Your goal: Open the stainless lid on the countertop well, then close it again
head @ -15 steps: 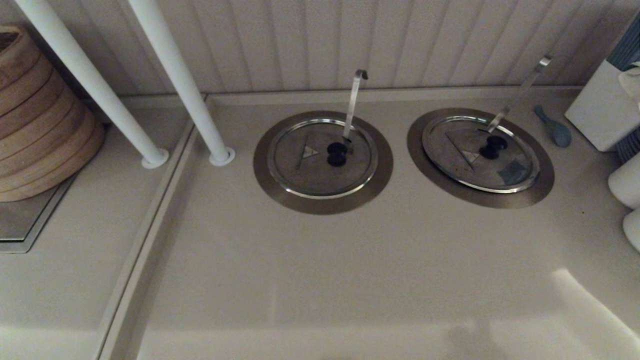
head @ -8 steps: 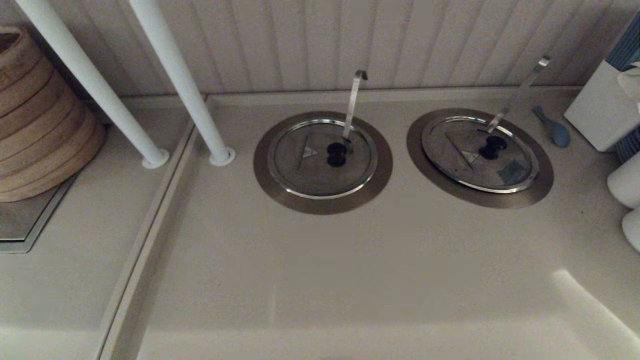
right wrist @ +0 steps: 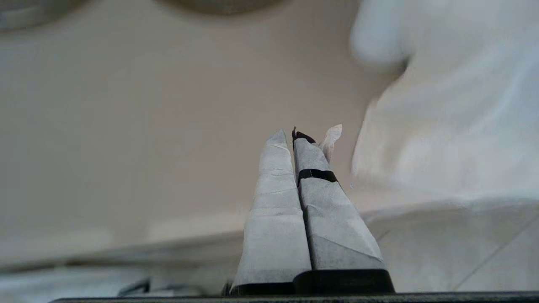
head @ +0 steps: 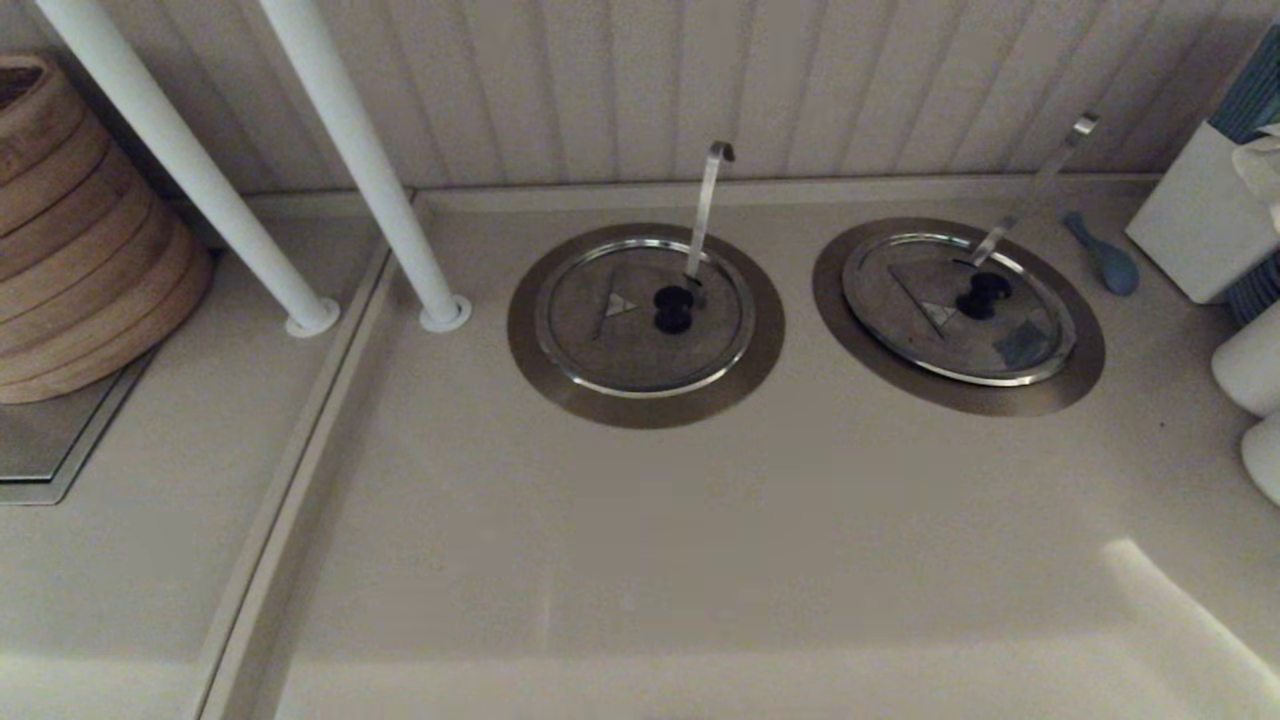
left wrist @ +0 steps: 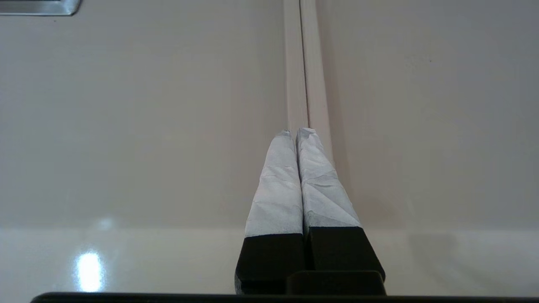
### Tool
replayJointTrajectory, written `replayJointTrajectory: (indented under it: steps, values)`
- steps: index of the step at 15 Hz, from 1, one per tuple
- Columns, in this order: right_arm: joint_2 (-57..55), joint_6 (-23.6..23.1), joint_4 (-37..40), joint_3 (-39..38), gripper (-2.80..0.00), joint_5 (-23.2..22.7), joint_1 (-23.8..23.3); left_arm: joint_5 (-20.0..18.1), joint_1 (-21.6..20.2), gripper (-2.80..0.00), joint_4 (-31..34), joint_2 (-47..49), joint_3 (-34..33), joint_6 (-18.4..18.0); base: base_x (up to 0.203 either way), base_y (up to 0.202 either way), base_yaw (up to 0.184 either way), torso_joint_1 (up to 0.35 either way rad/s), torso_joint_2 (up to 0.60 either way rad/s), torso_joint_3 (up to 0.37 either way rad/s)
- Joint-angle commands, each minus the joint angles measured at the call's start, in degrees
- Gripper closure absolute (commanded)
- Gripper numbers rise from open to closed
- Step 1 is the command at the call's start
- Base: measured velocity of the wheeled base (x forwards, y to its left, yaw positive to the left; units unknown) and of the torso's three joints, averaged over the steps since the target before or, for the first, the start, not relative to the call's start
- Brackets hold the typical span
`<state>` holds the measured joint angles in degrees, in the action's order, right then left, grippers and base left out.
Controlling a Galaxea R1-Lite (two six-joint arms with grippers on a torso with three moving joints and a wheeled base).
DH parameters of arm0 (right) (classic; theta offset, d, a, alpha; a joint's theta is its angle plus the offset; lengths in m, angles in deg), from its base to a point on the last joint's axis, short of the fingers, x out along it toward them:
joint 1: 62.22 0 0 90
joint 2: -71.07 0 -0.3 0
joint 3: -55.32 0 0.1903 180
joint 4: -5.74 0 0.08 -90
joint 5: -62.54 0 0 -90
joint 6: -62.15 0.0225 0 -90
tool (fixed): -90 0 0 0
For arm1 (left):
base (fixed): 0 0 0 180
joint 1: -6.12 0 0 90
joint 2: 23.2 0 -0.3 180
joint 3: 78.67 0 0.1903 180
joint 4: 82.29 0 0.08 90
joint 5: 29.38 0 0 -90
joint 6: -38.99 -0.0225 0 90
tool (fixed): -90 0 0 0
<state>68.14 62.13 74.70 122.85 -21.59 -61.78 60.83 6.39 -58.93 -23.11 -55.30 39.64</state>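
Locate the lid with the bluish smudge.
In the head view the stainless lid lies closed on the right-hand countertop well, right of the other lid and beside a blue spoon.

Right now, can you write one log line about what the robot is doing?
round dull-steel lid with black knob and bluish smudge: flat on steel-rimmed countertop well | left gripper: shut, over counter | right gripper: shut, empty

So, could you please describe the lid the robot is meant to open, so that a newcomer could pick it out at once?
On the beige countertop, two round steel wells sit side by side before the ribbed wall. The stainless lid covers the countertop well on the robot's right, nearest the blue spoon. Unlike the left lid, it bears a bluish smudge near its rim.
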Motion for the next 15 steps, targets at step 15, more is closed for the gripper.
replayJointTrajectory:
  steps: [15]
  values:
    - [2.80, -4.22, -44.62, -43.90, 0.00, -7.70, -0.35, 0.05, 0.00, 0.00, 0.00, -0.01, 0.00, 0.04, 0.000, 0.000, 0.000, 0.000, 0.00, 0.000]
